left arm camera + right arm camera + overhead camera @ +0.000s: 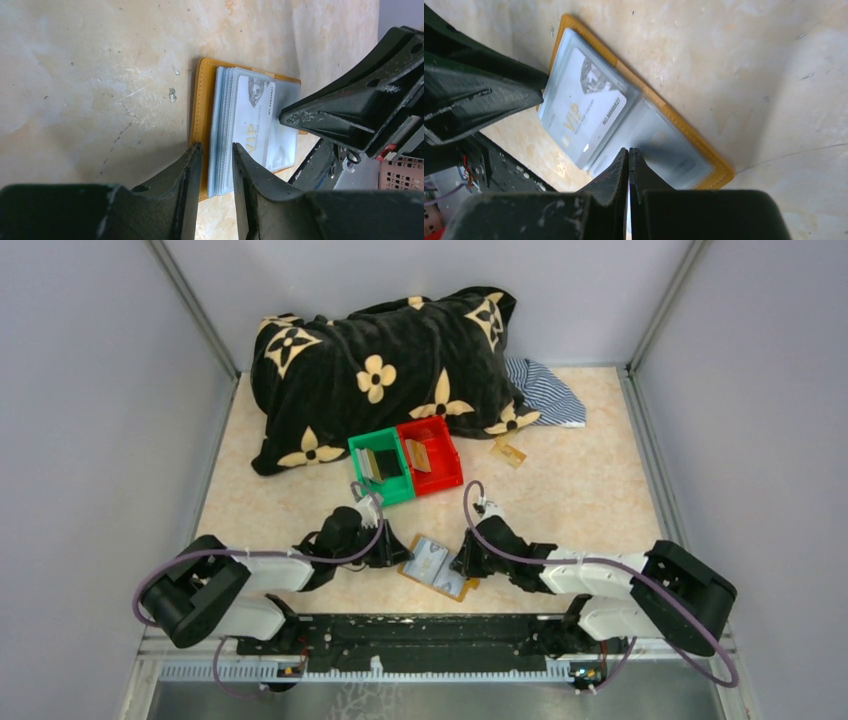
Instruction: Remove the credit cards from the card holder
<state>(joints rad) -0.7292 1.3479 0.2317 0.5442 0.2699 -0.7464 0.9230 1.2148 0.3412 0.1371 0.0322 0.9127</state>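
Found the card holder (436, 566) lying open and flat on the bench (600, 490), close to the front edge and between the two hands, tan cover down and clear sleeves up. Saw a silvery credit card (255, 120) marked VIP inside the top sleeve, on the half nearer the left hand (216, 147). Could not make out any card in the other half's pocket, only a dim grey shape.

Noted the left hand partly open, holding nothing, its fingertips set either side of the stacked sleeve edges at the holder's rim. Could not tell whether they touched. Noted the right hand (629, 150) fully closed, empty, its tips down on the clear pocket of the far half.

Behind the holder, saw a green bin (397, 494) and a red bin (447, 480) standing side by side, touching. In the green one, made out a silvery card (368, 462) leaning upright. In the red one, made out a gold-tan card (420, 452) leaning likewise.

Further back, saw a black cushion (380, 370) with cream flowers and, just beside it, a striped cloth (545, 390).
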